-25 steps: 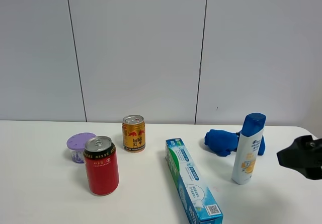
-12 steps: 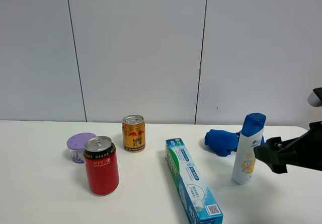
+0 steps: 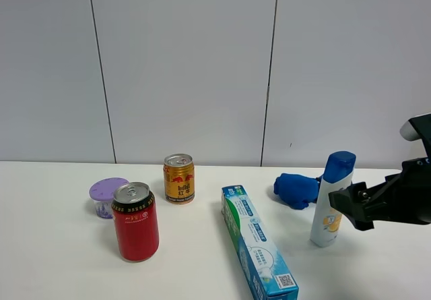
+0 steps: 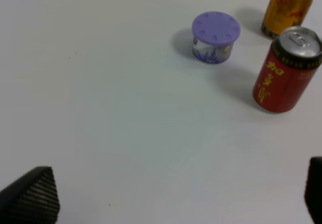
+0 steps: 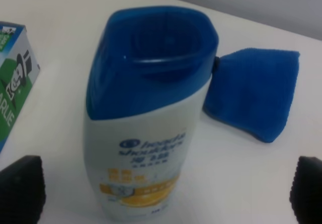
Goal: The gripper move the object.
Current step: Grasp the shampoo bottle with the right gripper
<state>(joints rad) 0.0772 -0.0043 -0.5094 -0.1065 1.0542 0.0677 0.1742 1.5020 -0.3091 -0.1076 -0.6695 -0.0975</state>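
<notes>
The shampoo bottle (image 3: 331, 199) stands upright near the right edge of the tabletop (image 3: 67, 259), just in front of a blue cloth (image 3: 296, 189). The jaws of the right gripper (image 3: 351, 207) are spread apart on either side of the bottle, not touching it.

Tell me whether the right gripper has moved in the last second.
Yes. The right gripper has moved left in the exterior view, from the picture's right edge up to the shampoo bottle, which stands unmoved.
</notes>
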